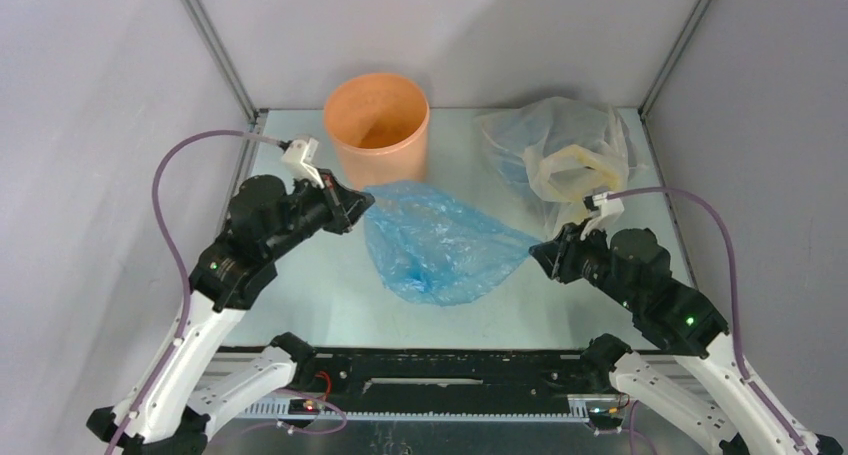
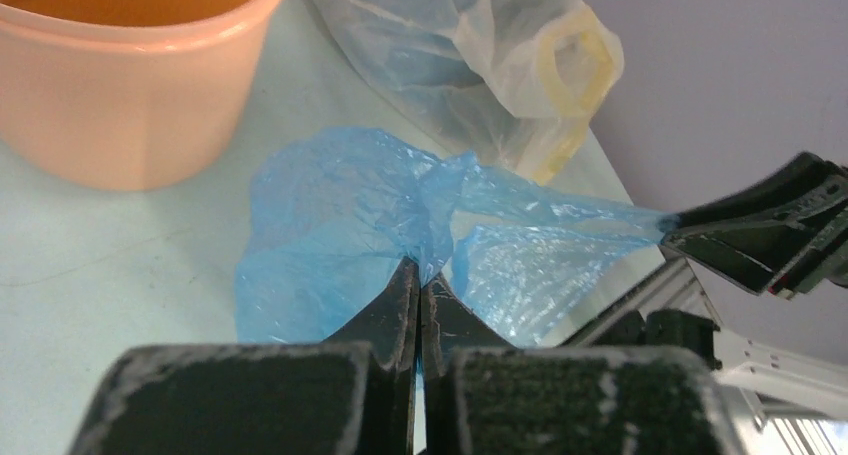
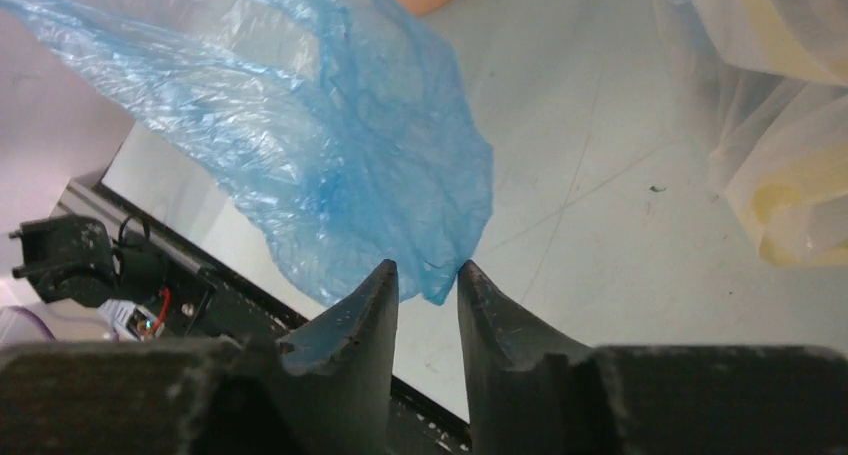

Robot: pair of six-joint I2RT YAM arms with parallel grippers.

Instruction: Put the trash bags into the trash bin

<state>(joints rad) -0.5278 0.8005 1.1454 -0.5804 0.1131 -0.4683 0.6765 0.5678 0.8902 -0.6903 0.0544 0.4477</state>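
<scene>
Before trash bin (image 1: pixel 377 125), trash bag (image 1: pixel 440 240)

Blue bag (image 1: pixel 440 245) — crumpled, before upright orange bin (image 1: pixel 380 153).

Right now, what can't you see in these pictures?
- Bottom of the orange bin: top view, its near wall hides part; left wrist view cuts off its top.
- What is inside the clear sack: wrinkly plastic blurs it in every view.
- Whether the open right claw touches the blue bag: right wrist view, the bag's corner sits at the gap.
</scene>
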